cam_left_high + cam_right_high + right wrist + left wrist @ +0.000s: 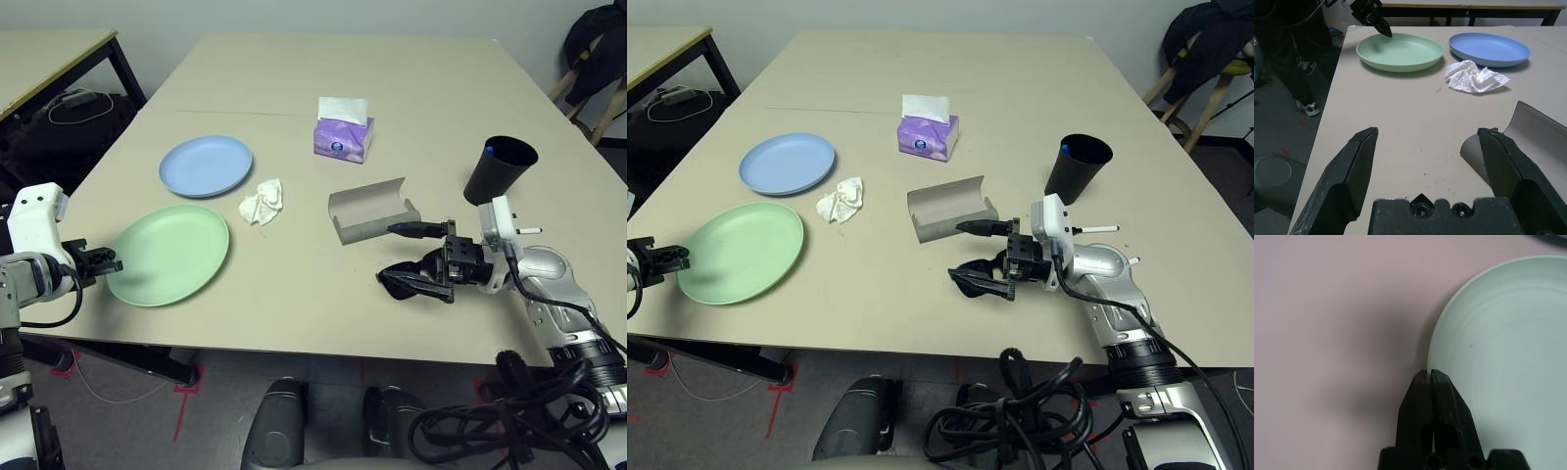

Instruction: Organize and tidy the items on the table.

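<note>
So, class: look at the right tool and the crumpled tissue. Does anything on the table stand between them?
Yes. The open grey glasses case lies just in front of the open right tool, partly across its line to the crumpled tissue. The table beside the case is bare.

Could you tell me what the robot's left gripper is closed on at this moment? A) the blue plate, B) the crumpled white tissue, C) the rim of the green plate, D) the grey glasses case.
C: in the left wrist view the left gripper has its fingers pinched together on the near rim of the green plate, and the head views show it at that plate's edge, apart from the tissue.
</note>
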You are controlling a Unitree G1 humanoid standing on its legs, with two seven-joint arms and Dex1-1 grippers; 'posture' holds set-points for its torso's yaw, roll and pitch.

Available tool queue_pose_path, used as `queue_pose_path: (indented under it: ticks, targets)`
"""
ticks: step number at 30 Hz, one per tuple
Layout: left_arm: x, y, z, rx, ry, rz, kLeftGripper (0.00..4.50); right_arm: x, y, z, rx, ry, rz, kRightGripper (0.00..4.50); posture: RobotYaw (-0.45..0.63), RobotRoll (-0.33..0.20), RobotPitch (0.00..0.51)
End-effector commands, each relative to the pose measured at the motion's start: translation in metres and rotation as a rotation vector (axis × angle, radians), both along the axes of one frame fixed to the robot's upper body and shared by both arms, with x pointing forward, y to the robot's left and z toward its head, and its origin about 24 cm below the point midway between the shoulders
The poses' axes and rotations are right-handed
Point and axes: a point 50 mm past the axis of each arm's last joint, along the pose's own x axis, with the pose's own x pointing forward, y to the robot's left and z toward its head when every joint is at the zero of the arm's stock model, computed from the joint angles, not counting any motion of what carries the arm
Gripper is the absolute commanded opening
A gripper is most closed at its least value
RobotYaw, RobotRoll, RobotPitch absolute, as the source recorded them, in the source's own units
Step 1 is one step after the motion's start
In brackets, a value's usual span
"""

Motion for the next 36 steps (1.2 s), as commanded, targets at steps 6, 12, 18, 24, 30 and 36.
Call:
queue_pose_path:
  ticks: [6,12,18,24,30,36]
  targets:
    - [0.0,-0.006,0.003,-0.111,-0.007,0.015,0.03,0.0,0.003,0.004,-0.008,-0.021,0.006,4.5,0.19,0.0,0.071]
    - [-0.003,-0.003,0.017,-0.145,-0.052,0.055,0.03,0.0,0.003,0.003,-0.01,-0.024,0.005,4.5,0.19,0.0,0.066]
    - [-0.008,0.002,0.036,-0.148,-0.114,0.1,0.03,0.0,0.003,0.004,-0.007,-0.029,0.003,4.5,0.19,0.0,0.068]
    - [0.011,-0.007,0.057,-0.165,-0.196,0.079,0.03,0.003,0.002,0.006,0.04,-0.021,-0.034,4.5,0.19,0.0,0.071]
    - [0.046,-0.018,0.064,-0.211,-0.274,0.098,0.03,0.011,-0.002,0.012,0.118,-0.039,-0.149,4.5,0.19,0.0,0.071]
    - [0.085,-0.035,0.055,-0.244,-0.307,0.149,0.03,0.014,0.0,0.016,0.181,-0.051,-0.248,4.5,0.17,0.0,0.067]
